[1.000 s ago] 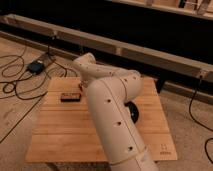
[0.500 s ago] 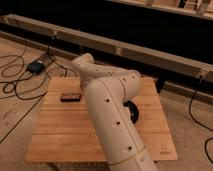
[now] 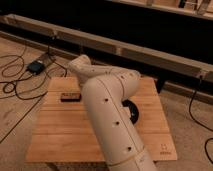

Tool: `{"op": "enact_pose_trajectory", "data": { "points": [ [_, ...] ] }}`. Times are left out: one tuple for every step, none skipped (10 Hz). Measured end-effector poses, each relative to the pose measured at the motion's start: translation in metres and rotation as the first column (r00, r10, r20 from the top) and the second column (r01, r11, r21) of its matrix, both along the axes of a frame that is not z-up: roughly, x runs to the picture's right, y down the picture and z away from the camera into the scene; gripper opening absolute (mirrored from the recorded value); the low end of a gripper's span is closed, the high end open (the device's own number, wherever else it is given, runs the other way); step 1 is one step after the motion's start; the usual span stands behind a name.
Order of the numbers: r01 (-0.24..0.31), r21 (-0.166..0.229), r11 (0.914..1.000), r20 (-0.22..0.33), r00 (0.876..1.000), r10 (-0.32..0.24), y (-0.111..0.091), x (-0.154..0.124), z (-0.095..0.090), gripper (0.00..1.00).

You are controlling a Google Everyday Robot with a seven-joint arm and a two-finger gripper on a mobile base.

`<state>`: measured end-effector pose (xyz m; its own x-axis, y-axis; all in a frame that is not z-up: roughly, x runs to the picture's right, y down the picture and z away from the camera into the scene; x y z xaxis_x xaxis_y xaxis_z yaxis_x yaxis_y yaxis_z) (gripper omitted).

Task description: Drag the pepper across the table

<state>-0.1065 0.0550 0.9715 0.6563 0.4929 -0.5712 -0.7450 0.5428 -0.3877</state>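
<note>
The big white robot arm (image 3: 111,117) covers much of the square light-wood plank table (image 3: 55,135). A round black dish (image 3: 134,111) peeks out from behind it, half hidden. A small dark brown block (image 3: 70,96) lies to the left. The gripper is hidden by the arm, so I cannot tell its state. The pepper cannot be seen.
</note>
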Motion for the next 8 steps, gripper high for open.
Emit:
{"op": "enact_pose_trajectory", "data": {
  "points": [
    [0.011, -0.009, 0.9999, -0.004, 1.0, -0.011, 0.005, -0.002, -0.004, 0.0],
    [0.023, -0.02, 0.9995, -0.011, 1.0, -0.023, 0.012, -0.002, -0.01, 0.0],
    [0.028, -0.027, 0.9992, -0.016, 0.999, -0.029, 0.017, -0.003, -0.014, 0.0],
    [0.031, -0.034, 0.9989, -0.022, 0.999, -0.032, 0.023, -0.002, -0.018, 0.0],
    [0.035, -0.042, 0.9985, -0.028, 0.999, -0.037, 0.029, -0.002, -0.024, 0.0],
    [0.042, -0.055, 0.9976, -0.035, 0.998, -0.044, 0.039, -0.001, -0.033, 0.0],
    [0.048, -0.063, 0.9969, -0.037, 0.998, -0.051, 0.045, 0.0, -0.039, 0.0],
    [0.058, -0.075, 0.9955, -0.04, 0.997, -0.061, 0.055, 0.001, -0.049, 0.0]
  ]
}}
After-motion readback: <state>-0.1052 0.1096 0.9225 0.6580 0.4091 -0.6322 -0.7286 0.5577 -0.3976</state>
